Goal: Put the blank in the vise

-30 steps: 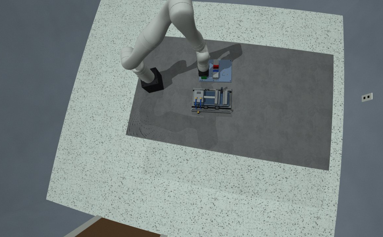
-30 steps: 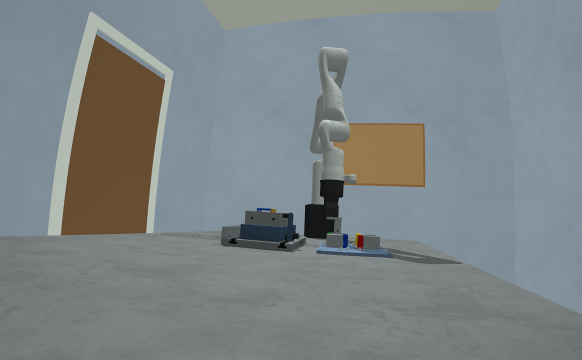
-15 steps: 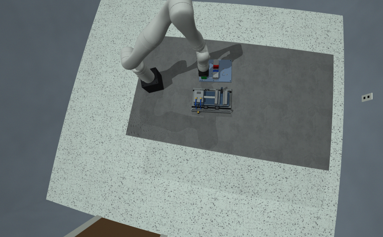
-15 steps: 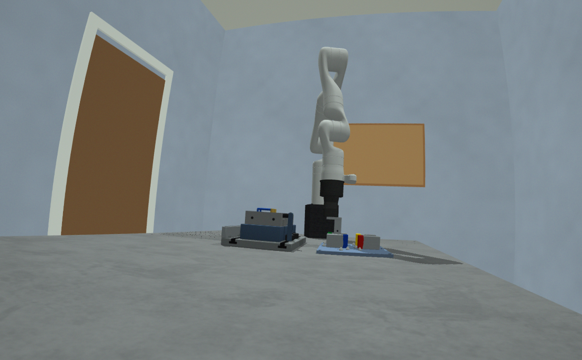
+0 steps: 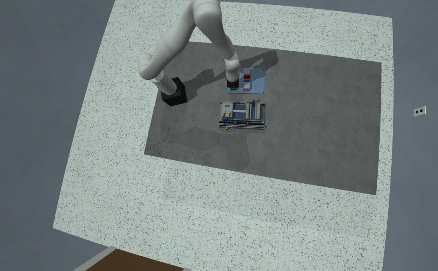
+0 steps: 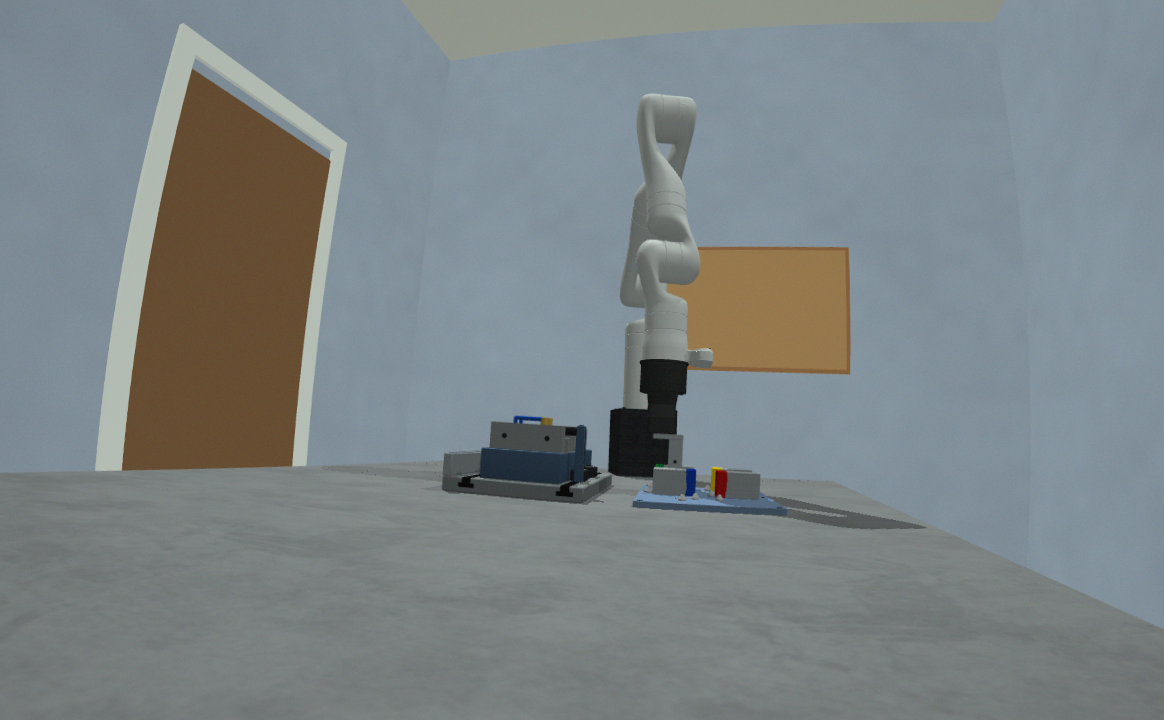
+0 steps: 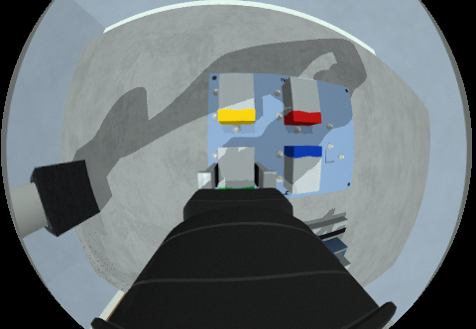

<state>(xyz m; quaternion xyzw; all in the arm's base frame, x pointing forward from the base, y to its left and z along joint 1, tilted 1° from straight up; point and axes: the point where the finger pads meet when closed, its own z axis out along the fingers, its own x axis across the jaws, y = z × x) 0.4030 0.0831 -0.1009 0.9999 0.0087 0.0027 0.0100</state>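
Note:
The blank with the green end [image 7: 236, 169] lies on the light blue plate [image 7: 281, 134] at its near left corner; its green tip also shows in the top view [image 5: 233, 88]. My gripper [image 7: 236, 170] stands straight down over it and is shut on its grey body, with a finger on each long side. The gripper also shows in the top view [image 5: 231, 83] and in the exterior view [image 6: 668, 452]. The milling vise [image 5: 242, 114] stands beside the plate, with its jaws apart and nothing between them; it also shows in the exterior view [image 6: 528, 462].
Three other blanks lie on the plate: yellow-ended [image 7: 236, 101], red-ended [image 7: 301, 105] and blue-ended [image 7: 303, 165]. The arm's black base [image 5: 174, 91] stands to the left of the plate. The vise's hose end [image 5: 226, 113] is at its left.

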